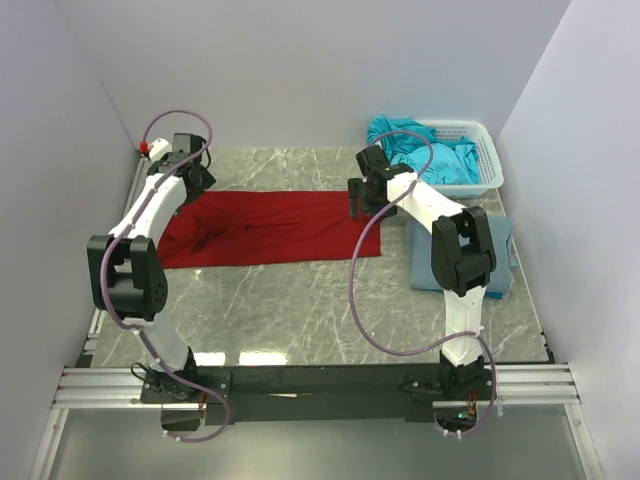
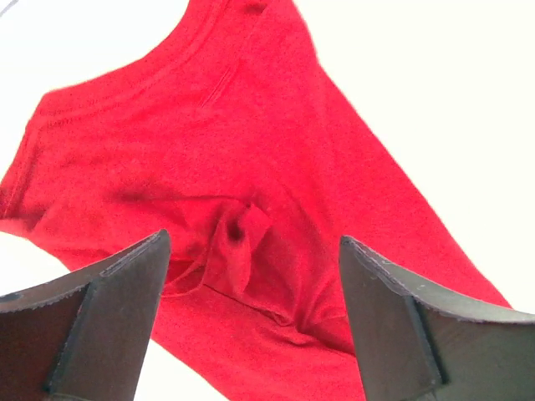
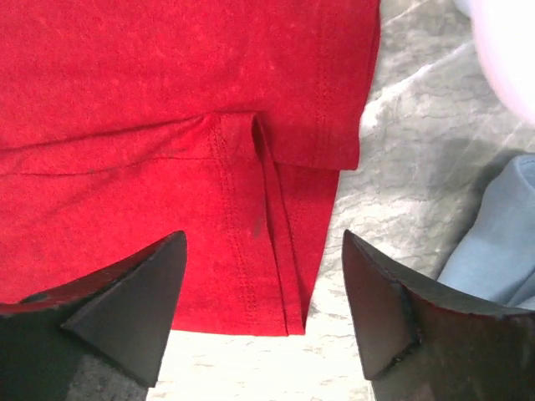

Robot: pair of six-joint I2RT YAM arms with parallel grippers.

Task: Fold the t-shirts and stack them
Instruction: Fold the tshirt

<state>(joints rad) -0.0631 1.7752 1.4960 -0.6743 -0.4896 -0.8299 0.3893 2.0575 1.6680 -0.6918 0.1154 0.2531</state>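
Note:
A dark red t-shirt point(image 1: 270, 228) lies spread in a long strip across the table's far half. My left gripper point(image 1: 196, 183) hovers open above its left end, over a bunched wrinkle point(image 2: 242, 238) near the collar. My right gripper point(image 1: 357, 208) hovers open above the shirt's right hem corner point(image 3: 288, 276). A folded grey-blue t-shirt point(image 1: 500, 255) lies beneath the right arm; its edge also shows in the right wrist view point(image 3: 493, 251). Turquoise t-shirts point(image 1: 430, 155) fill the white basket.
The white lattice basket point(image 1: 487, 160) stands at the back right corner. White walls close in the table on three sides. Bare marble table point(image 1: 290, 310) lies in front of the red shirt.

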